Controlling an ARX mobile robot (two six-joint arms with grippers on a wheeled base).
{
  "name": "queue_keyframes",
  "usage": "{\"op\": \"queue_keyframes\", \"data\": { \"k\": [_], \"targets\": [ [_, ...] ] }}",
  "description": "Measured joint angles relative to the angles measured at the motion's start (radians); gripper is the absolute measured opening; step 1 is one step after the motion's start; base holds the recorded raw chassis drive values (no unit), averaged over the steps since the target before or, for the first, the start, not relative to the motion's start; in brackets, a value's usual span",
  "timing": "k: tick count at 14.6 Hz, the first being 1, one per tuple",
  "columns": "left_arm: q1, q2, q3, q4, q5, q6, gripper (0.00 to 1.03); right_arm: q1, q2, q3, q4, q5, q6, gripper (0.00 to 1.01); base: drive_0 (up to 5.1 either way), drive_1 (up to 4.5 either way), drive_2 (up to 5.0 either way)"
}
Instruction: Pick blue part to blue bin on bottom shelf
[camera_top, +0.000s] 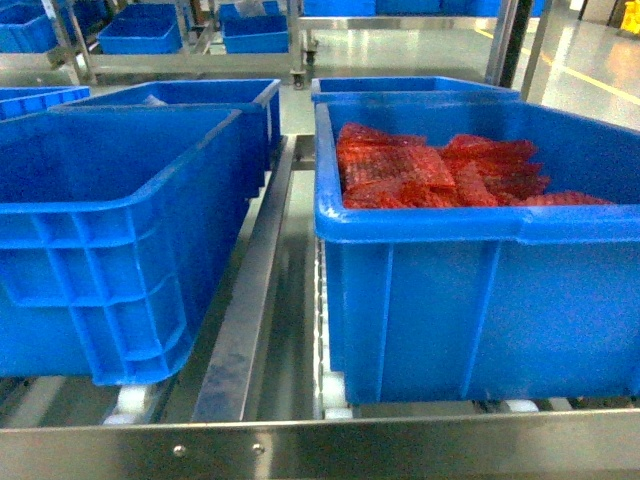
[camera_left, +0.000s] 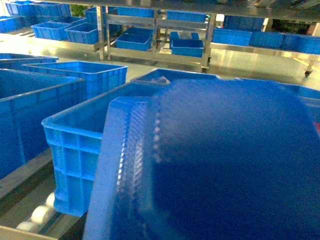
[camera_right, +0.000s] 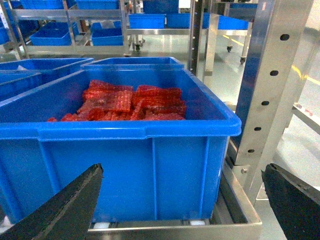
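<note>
Blue ribbed plastic, likely the blue part (camera_left: 220, 170), fills the left wrist view, blurred and pressed close to the lens; left gripper itself is hidden, so whether it clamps the part I cannot tell. Head view shows neither arm, only a left crate (camera_top: 120, 230) and a right crate (camera_top: 470, 290) of red mesh bags (camera_top: 440, 170) on the roller-track tier (camera_top: 325, 385). Right gripper (camera_right: 180, 200) hangs with jaws wide apart before that right crate. Best to lower the part toward the flat-rail tier, not shown here.
</note>
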Motion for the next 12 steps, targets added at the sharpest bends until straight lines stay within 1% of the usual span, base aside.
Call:
{"op": "queue_keyframes", "data": {
  "k": [2,12],
  "targets": [
    [0.000,0.002,0.000,-0.001,0.000,0.000,0.43,0.000,0.000,0.000,-0.003,0.000,0.000,0.98,0.0,0.00,0.0],
    [0.000,0.003,0.000,0.000,0.001,0.000,0.43,0.000,0.000,0.000,-0.001,0.000,0.000,0.98,0.0,4.19,-4.2]
  ]
}}
